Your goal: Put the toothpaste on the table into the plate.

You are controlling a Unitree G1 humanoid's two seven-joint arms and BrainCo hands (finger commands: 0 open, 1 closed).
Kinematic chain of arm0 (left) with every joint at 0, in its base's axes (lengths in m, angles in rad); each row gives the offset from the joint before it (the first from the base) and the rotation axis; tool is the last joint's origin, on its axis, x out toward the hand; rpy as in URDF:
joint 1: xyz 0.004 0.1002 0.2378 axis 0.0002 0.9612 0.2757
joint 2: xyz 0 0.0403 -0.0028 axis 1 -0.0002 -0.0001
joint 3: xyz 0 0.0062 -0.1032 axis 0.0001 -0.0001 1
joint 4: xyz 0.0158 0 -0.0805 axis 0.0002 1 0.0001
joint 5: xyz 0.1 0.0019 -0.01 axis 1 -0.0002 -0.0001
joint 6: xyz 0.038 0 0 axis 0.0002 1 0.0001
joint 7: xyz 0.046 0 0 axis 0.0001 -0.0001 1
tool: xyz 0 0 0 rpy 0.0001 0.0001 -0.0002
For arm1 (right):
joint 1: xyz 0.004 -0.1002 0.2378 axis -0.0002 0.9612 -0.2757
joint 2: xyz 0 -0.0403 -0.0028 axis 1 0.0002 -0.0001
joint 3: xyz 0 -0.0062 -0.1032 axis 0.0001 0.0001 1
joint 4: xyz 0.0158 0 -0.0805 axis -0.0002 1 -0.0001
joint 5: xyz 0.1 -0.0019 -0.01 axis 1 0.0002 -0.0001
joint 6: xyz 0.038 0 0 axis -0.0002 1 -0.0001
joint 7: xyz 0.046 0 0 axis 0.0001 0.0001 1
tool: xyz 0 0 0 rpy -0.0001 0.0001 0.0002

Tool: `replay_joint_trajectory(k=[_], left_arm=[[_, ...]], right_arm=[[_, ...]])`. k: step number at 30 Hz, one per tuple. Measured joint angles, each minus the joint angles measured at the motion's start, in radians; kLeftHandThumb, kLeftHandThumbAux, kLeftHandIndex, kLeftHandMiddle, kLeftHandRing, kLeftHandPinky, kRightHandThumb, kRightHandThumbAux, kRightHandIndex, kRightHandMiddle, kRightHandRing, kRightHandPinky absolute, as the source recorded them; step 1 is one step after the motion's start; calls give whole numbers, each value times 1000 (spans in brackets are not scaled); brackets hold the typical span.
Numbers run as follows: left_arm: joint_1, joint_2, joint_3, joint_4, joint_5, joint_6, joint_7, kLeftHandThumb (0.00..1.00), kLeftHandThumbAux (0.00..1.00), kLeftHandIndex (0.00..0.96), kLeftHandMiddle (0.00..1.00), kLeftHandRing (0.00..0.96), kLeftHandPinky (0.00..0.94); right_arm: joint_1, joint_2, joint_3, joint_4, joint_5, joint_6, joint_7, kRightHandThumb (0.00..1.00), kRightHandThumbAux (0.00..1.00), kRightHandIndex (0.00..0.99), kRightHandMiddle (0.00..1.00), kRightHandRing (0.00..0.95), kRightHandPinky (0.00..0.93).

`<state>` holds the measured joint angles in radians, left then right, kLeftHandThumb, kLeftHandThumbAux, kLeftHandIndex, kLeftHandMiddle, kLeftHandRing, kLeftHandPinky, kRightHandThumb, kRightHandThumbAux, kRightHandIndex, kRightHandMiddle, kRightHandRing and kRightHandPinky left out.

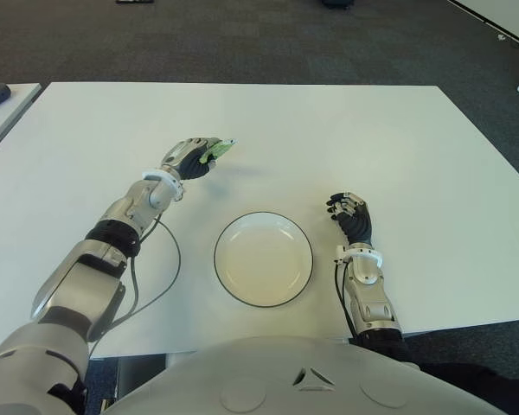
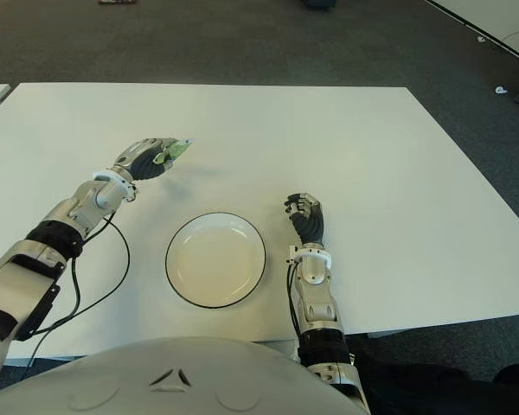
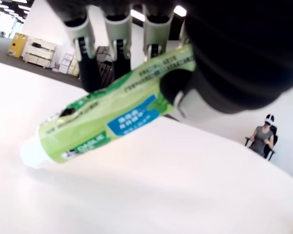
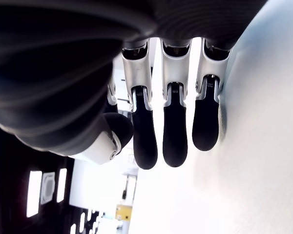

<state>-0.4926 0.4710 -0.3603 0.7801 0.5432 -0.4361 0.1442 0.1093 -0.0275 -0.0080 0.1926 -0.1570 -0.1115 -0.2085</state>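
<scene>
Left hand [image 1: 190,158] gripping glossy green toothpaste tube [image 3: 112,117], round white plate [image 1: 263,258], right hand [image 1: 352,216] relaxed, empty

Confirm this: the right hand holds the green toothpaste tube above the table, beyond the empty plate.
Wrong hand. The left hand holds the green toothpaste tube above the table, beyond the empty plate; the left wrist view shows its fingers around it. The right hand holds nothing.
</scene>
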Motion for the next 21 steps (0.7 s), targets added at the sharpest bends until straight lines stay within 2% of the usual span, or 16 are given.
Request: replay_joint_trajectory(k=[10, 21], left_arm=[[81, 7, 85, -184, -78, 41, -71, 726, 704, 443, 888, 877, 876], [220, 20, 144, -490, -136, 70, -171, 725, 704, 443, 899, 884, 884]], right_arm=[[1, -1, 0, 0, 0, 0, 0, 710, 729, 427, 514, 514, 526], [5, 2, 3, -7, 0, 0, 0, 709, 729, 426, 501, 504, 513]])
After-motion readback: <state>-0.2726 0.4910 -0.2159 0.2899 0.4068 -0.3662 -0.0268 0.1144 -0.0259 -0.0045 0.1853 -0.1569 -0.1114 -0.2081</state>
